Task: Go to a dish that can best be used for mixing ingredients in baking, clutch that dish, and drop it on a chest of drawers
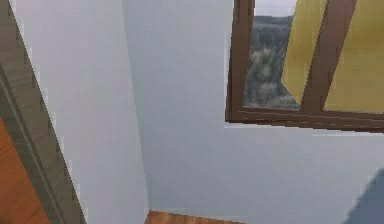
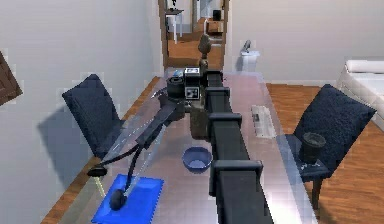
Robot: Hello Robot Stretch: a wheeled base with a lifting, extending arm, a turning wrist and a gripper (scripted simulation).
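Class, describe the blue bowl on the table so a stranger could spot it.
Find the long table between two dark padded chairs. Near its middle, just left of the dark arm, sits the bowl. It is small, round and hollow, unlike the flat rectangular blue mat nearby.

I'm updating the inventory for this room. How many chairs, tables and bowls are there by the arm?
Chairs: 2
Table: 1
Bowl: 1
Total: 4
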